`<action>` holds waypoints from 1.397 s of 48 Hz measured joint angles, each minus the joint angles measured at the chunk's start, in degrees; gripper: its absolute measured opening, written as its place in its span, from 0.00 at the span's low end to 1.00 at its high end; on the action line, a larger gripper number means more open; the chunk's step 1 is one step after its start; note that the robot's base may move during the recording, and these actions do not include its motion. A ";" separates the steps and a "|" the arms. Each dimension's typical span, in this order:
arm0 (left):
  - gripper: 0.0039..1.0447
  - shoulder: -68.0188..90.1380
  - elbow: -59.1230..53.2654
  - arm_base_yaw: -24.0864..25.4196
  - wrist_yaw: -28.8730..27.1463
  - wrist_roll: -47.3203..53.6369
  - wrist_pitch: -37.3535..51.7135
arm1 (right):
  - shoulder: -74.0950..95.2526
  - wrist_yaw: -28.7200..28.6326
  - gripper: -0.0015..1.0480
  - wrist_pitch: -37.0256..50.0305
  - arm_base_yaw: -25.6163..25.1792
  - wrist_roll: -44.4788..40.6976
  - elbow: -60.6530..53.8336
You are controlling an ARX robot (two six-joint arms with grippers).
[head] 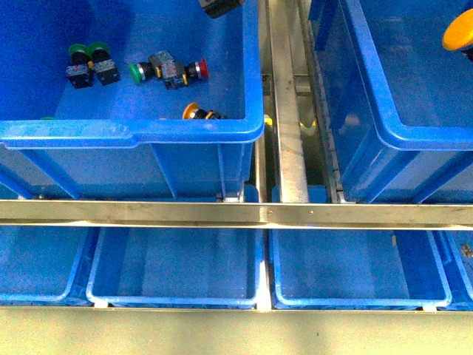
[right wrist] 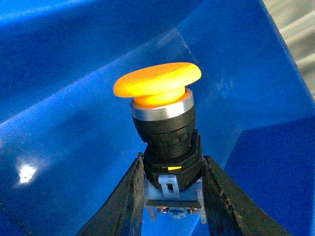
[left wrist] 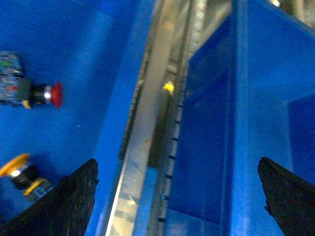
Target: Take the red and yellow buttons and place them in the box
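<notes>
I see the held yellow button (right wrist: 162,115) pinched by its grey base between the fingers of my right end effector (right wrist: 172,160), cap up and clear of the fingers. In the front view its cap (head: 459,33) shows at 2 o'clock, against the blue inside of the right crate (head: 369,96).

At 10 o'clock sits the left crate (head: 133,132). A red button (head: 196,70) lies on its side there, and a loose yellow button (head: 194,112) lies at 6 o'clock from it, near the front wall. Three green buttons (head: 96,52) lie at 9 o'clock from the red one.

My left end effector (left wrist: 177,164) is spread wide and holds nothing, above the metal rail (left wrist: 142,132) between the crates. Shallow trays (head: 177,274) lie at 6 o'clock.
</notes>
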 joint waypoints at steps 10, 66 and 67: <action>0.93 -37.44 -37.86 34.12 26.58 14.84 -1.01 | -3.63 0.42 0.25 -2.80 -3.69 1.11 -0.31; 0.65 -100.28 -87.95 52.63 36.83 39.19 11.17 | -26.08 -0.26 0.25 -7.19 -9.49 17.22 -12.66; 0.60 -102.25 -88.54 51.12 34.91 40.02 11.15 | -26.29 -0.37 0.25 -7.19 -9.46 17.68 -12.68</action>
